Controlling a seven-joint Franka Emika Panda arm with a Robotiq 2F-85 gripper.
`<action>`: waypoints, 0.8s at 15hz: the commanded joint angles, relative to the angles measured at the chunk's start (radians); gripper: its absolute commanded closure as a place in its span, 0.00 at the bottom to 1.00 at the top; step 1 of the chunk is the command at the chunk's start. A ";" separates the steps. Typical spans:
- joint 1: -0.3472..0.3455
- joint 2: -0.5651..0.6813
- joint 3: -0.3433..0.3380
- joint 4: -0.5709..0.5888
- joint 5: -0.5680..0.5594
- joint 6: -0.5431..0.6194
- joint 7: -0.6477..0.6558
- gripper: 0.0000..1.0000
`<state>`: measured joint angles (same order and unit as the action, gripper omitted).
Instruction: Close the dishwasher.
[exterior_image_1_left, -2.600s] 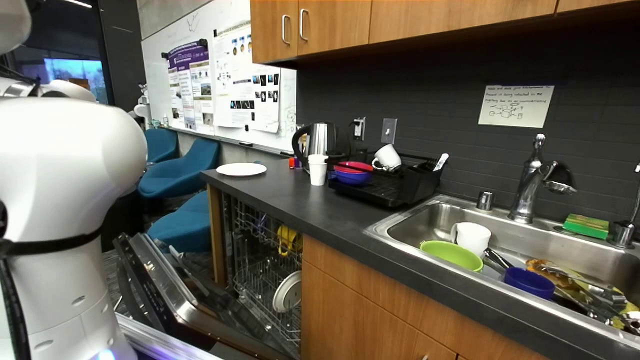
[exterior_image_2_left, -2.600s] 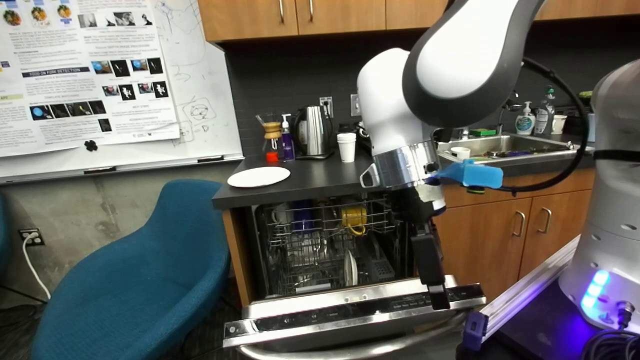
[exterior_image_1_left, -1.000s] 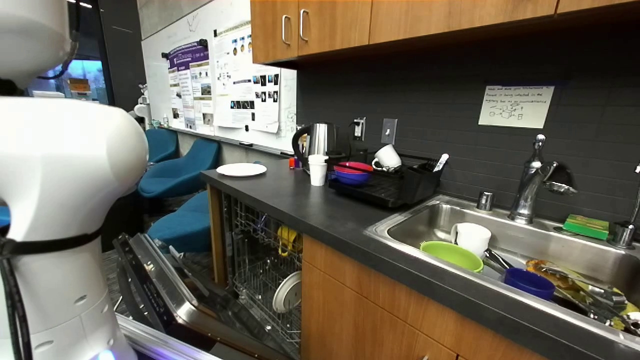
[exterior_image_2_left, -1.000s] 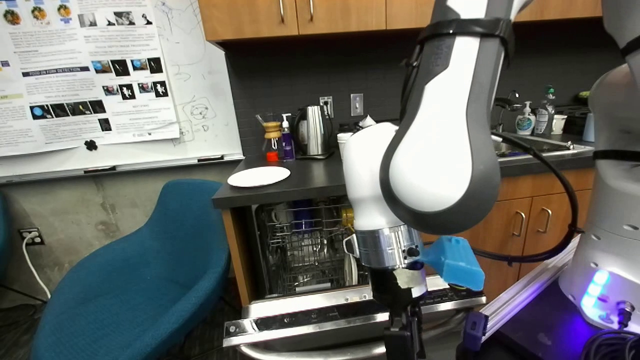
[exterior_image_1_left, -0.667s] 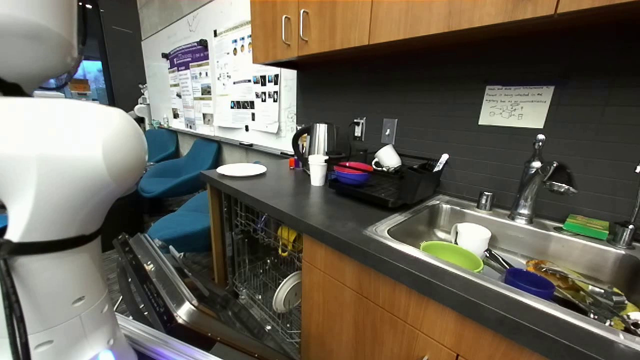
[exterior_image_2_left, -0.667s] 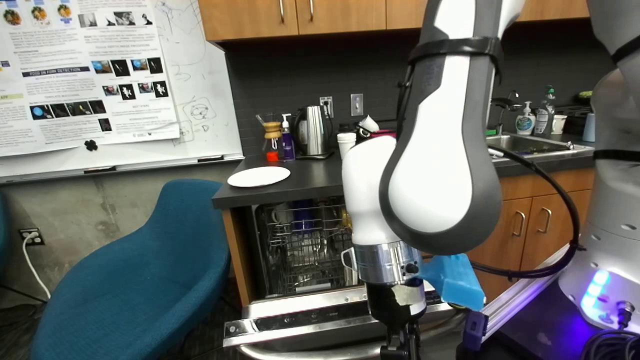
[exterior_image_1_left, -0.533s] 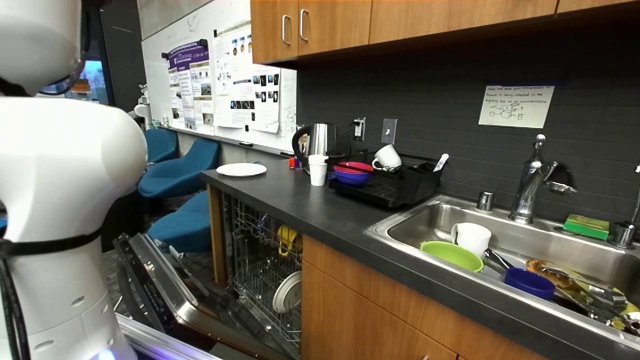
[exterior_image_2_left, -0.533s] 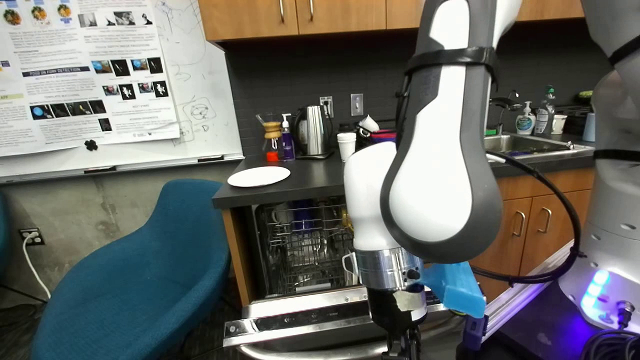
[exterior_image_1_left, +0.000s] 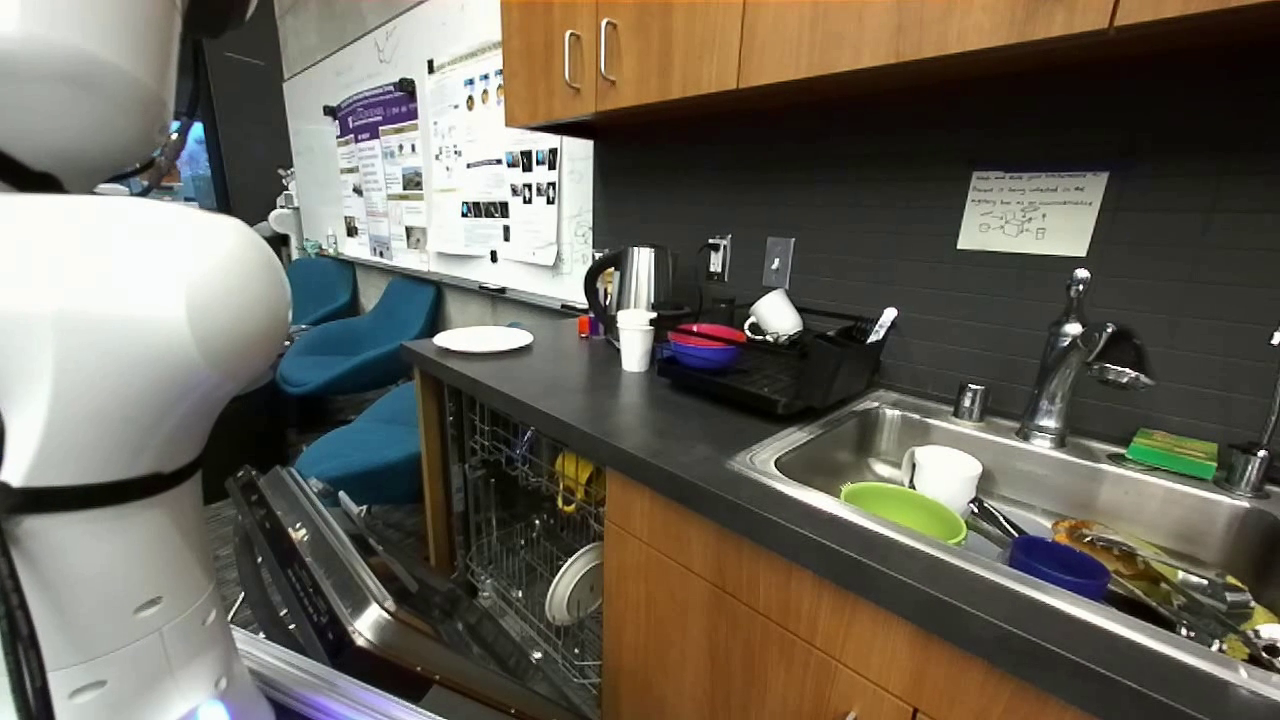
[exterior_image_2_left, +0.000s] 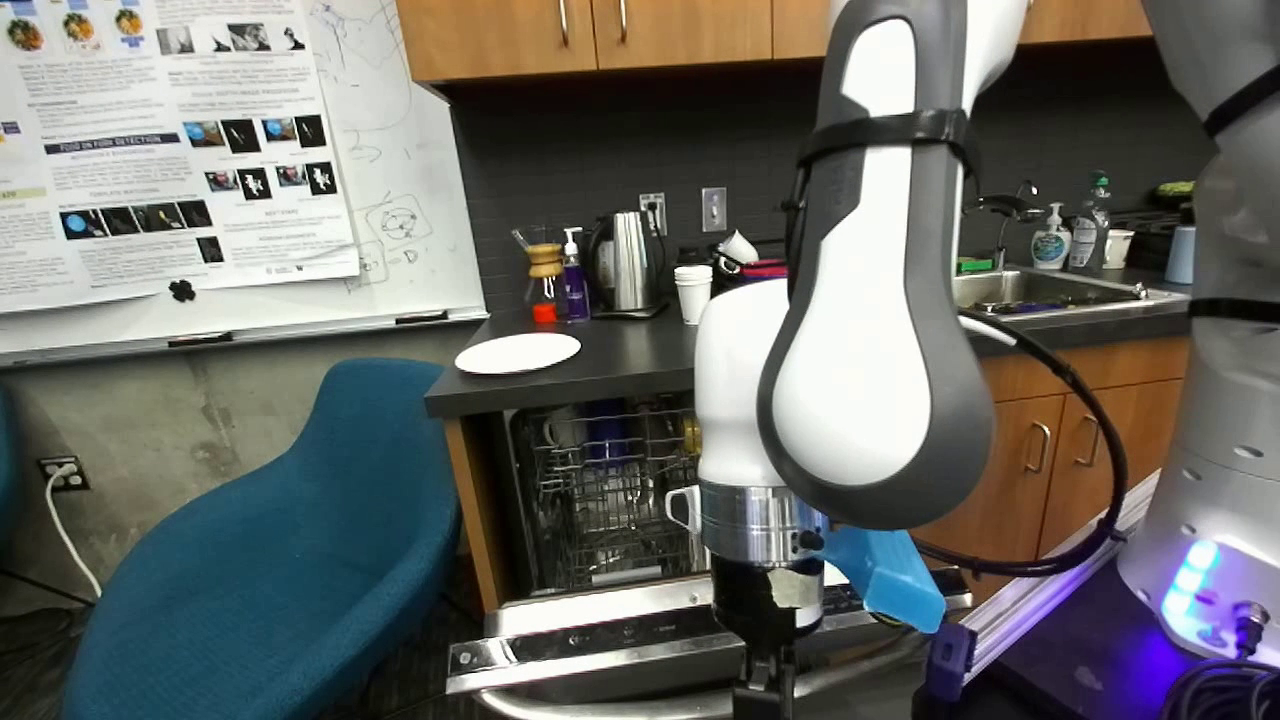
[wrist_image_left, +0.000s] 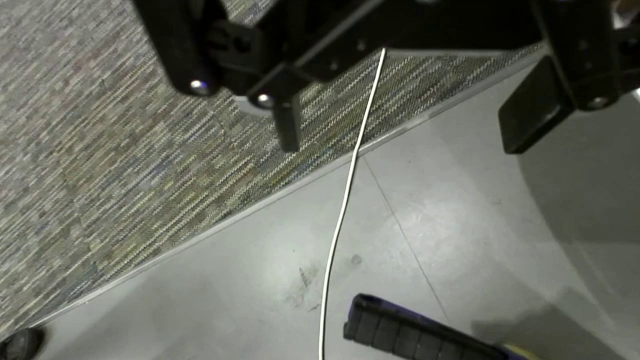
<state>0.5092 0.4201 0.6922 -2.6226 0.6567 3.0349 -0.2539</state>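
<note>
The dishwasher stands open, with its dark-grey metallic door (exterior_image_2_left: 590, 637) tilted outward and down; the door also shows edge-on in an exterior view (exterior_image_1_left: 320, 572). Its bar handle (exterior_image_2_left: 560, 708) runs along the front. Inside are wire racks (exterior_image_2_left: 620, 480), a white plate (exterior_image_1_left: 575, 585) and a yellow mug (exterior_image_1_left: 577, 480). My gripper (exterior_image_2_left: 765, 695) points down in front of the door, overlapping the handle; its fingertips are cut off by the bottom edge there. Whether it touches the door cannot be told. In the wrist view the gripper (wrist_image_left: 402, 137) has its fingers wide apart with nothing between them.
A teal chair (exterior_image_2_left: 290, 520) is left of the dishwasher. A metal rail (exterior_image_2_left: 1075, 550) runs from the robot base on the right. The wrist view shows carpet (wrist_image_left: 125, 165), grey floor (wrist_image_left: 260, 260), a white cable (wrist_image_left: 341, 220) and a black ribbed object with a purple edge (wrist_image_left: 400, 330).
Over the earlier frames my arm has come down and left, taking the gripper from over the door's right end to in front of it. Lately it shifts slightly left. The door has not moved.
</note>
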 joint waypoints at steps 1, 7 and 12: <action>-0.067 0.025 0.073 -0.013 0.024 0.102 -0.061 0.00; -0.002 0.123 -0.016 -0.060 -0.037 0.265 -0.097 0.00; 0.095 0.186 -0.236 -0.064 -0.455 0.342 0.153 0.00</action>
<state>0.5402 0.5722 0.5576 -2.6967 0.3194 3.3313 -0.1698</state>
